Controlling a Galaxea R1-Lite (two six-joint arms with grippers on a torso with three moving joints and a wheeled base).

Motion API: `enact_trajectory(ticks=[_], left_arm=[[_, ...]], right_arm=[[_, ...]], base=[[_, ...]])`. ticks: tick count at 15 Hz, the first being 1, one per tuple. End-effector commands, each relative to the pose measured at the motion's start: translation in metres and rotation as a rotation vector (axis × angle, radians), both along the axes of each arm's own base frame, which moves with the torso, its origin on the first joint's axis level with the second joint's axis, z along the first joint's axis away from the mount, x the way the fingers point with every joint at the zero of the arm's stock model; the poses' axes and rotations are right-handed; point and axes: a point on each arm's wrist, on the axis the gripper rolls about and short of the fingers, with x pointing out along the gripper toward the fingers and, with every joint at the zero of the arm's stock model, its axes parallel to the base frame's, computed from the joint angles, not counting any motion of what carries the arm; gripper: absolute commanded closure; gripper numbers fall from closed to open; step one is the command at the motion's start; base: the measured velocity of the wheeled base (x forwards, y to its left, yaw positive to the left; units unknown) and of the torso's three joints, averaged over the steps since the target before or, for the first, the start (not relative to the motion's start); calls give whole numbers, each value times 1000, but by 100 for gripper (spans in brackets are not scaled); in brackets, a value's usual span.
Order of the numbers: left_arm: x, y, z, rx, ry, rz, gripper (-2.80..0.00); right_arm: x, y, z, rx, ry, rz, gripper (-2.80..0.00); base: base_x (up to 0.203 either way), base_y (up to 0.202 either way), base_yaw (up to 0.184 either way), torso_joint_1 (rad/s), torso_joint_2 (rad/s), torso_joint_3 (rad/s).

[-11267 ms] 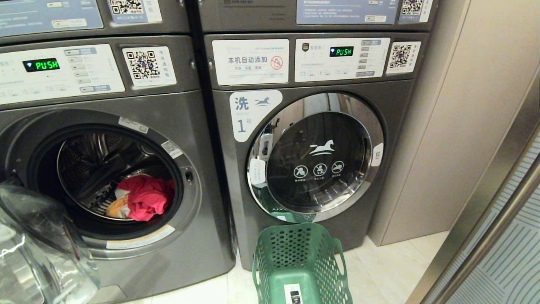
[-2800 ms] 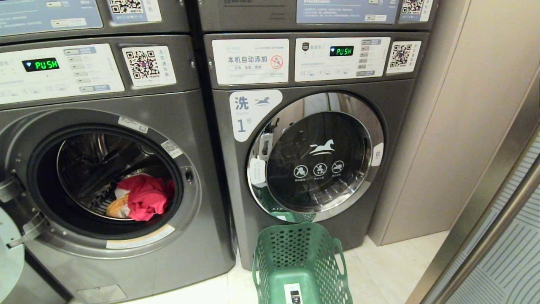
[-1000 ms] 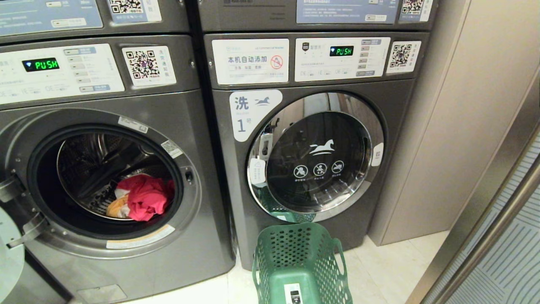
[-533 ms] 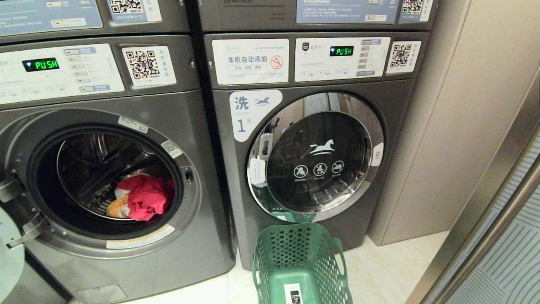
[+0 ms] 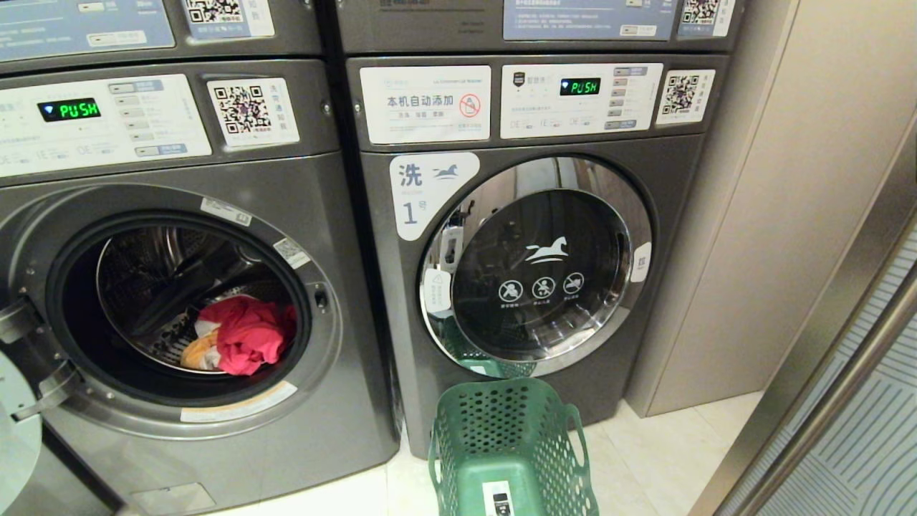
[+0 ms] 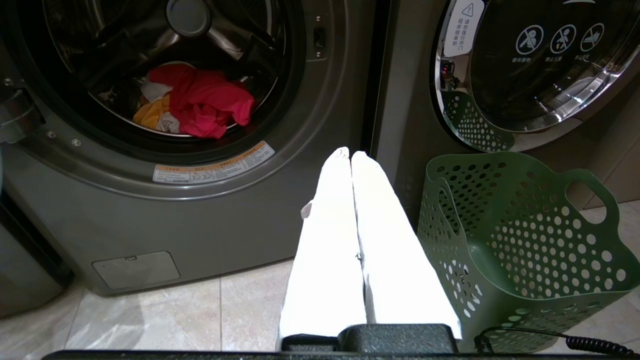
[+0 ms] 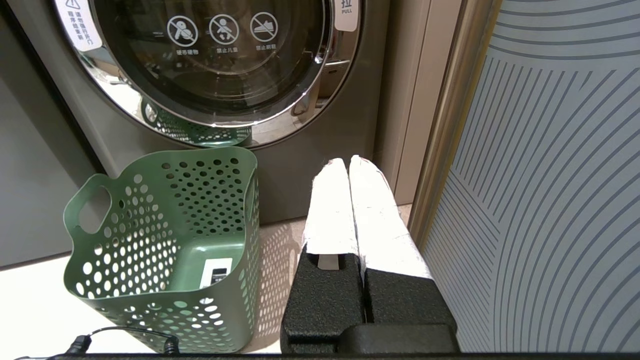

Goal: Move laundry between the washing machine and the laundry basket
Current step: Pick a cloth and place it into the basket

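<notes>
The left washing machine (image 5: 337, 236) stands with its door open, and red, yellow and white laundry (image 5: 240, 337) lies in the drum (image 6: 195, 102). A green perforated laundry basket (image 5: 512, 444) stands empty on the floor in front of the right machine (image 6: 520, 240) (image 7: 165, 250). My left gripper (image 6: 350, 153) is shut and empty, low between the open machine and the basket. To the right of the basket my right gripper (image 7: 348, 160) is also shut and empty. Neither arm shows in the head view.
The right washing machine (image 5: 673, 172) has its round glass door (image 5: 537, 272) closed. The open door of the left machine (image 5: 18, 430) sticks out at the far left. A beige cabinet panel (image 5: 788, 215) and a striped glass partition (image 7: 550, 200) close off the right side. The floor is pale tile (image 6: 175, 310).
Long ago the left machine's clear door hung in front at lower left; it has swung away to the edge. Over the last second nothing has moved.
</notes>
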Motion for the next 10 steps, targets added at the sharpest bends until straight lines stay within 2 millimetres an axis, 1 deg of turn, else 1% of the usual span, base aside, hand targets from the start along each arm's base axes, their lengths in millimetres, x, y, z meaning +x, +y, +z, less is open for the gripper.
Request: enact_trajectory(ticks=[1,10], left_arm=[[0,0,0,-1,-1,1,0],[0,0,0,-1,-1,1,0]], right_arm=[[0,0,0,0,0,0,0],[0,0,0,0,0,0,0]], base=[[0,0,0,0,0,0],[0,0,0,0,0,0]])
